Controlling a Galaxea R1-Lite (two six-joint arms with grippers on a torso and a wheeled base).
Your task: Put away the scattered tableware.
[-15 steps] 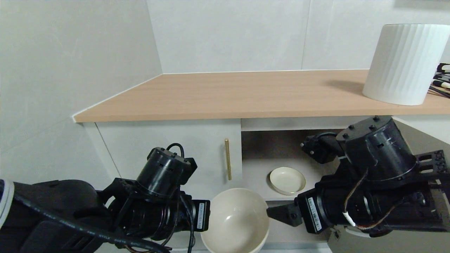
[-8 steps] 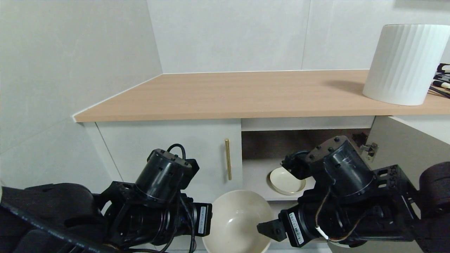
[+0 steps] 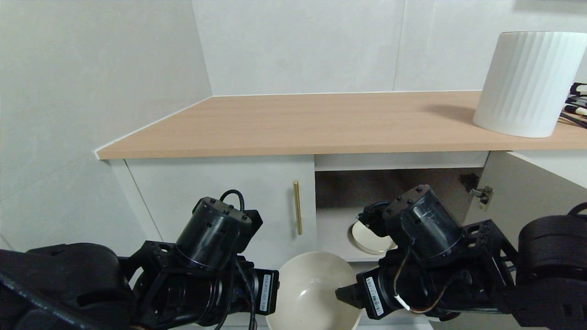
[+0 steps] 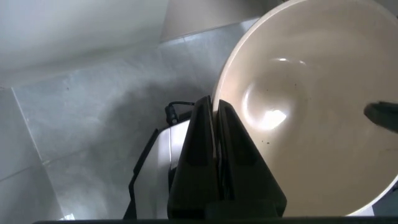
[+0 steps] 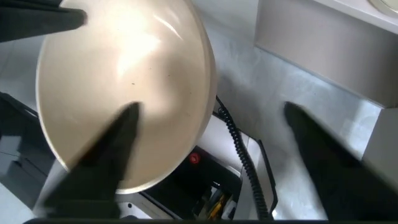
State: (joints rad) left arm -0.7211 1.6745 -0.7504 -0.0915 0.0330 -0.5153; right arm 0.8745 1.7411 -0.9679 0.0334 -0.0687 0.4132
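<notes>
My left hand [image 4: 214, 115] is clamped on the rim of the cream bowl [image 3: 314, 288], holding it low in front of the open cabinet shelf [image 3: 332, 229]. My right hand [image 5: 210, 112] is spread apart at the bowl's opposite rim. A small plate [image 3: 367, 243] sits on that shelf.

Bright, even light, seemingly from overhead; the white canister [image 3: 527, 82] casts a soft shadow on the countertop [image 3: 298, 123]; glare glints in the bowl [image 3: 314, 288].
</notes>
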